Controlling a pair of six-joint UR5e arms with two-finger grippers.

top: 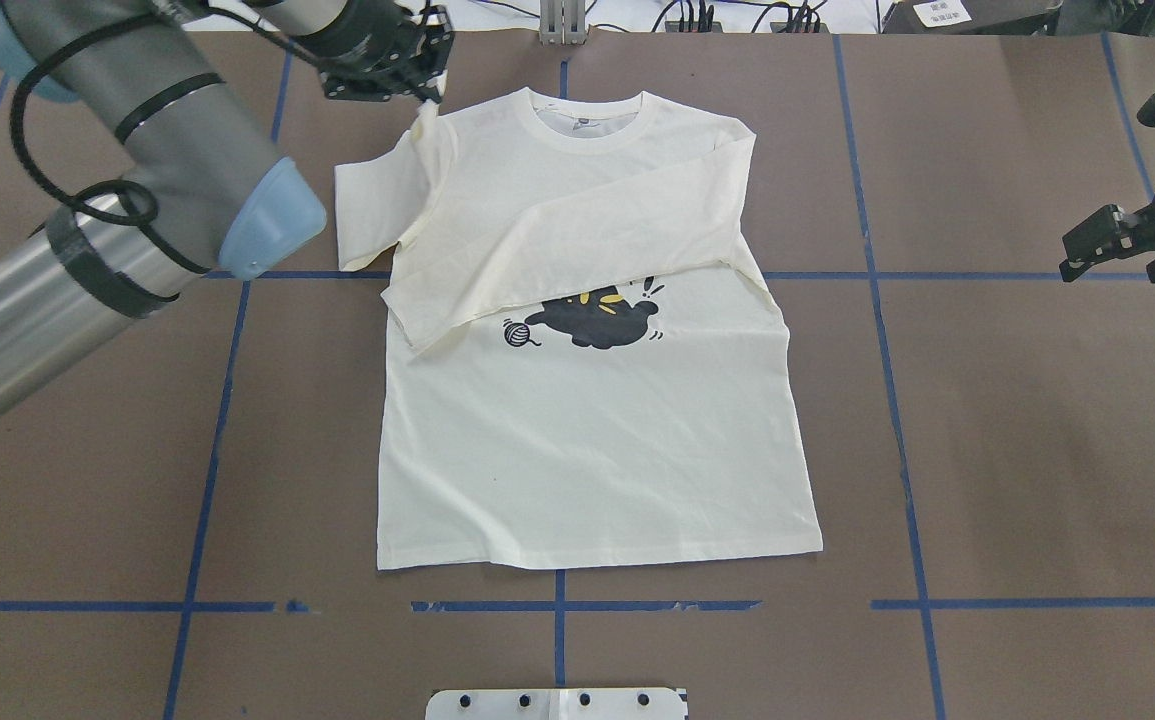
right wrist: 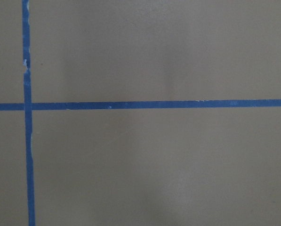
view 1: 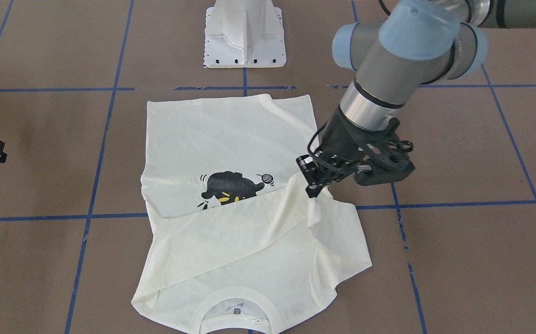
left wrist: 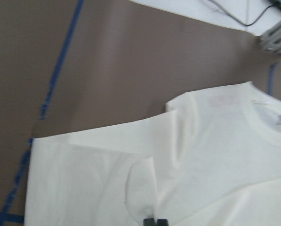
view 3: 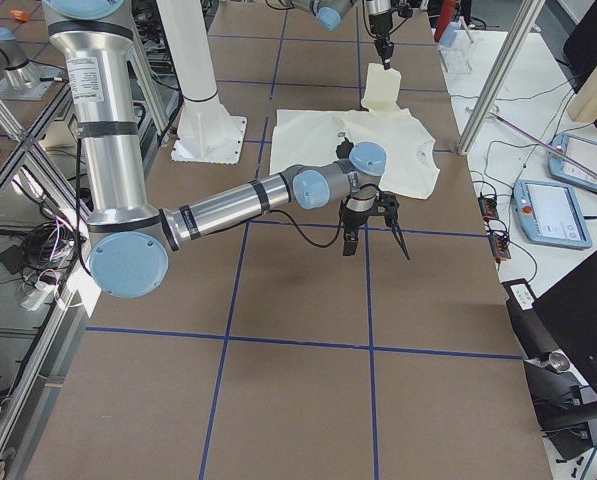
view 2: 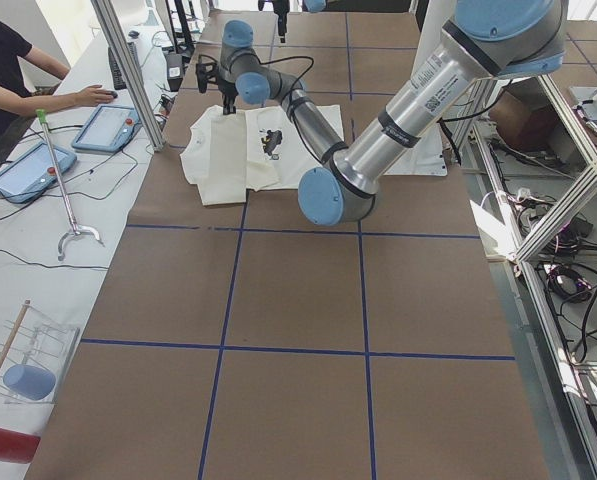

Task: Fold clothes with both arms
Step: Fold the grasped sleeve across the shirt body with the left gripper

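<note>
The cream-white T-shirt (top: 587, 440) lies flat, print side up, collar away from the robot; its black cat print (top: 592, 318) is partly covered by one sleeve (top: 577, 250) folded across the chest. My left gripper (top: 424, 97) is at the shirt's other shoulder, shut on the other sleeve's cuff and holding it lifted; this also shows in the front view (view 1: 313, 191) and the left wrist view (left wrist: 154, 221). My right gripper (top: 1112, 255) is open and empty over bare table, far to the shirt's right. Its wrist view shows only table and tape.
The white pedestal base (view 1: 245, 35) stands at the table's near edge, just behind the shirt's hem. Blue tape lines (top: 897, 400) grid the brown table. A side bench with tablets (view 2: 103, 125) and an operator (view 2: 8, 70) runs along the far edge.
</note>
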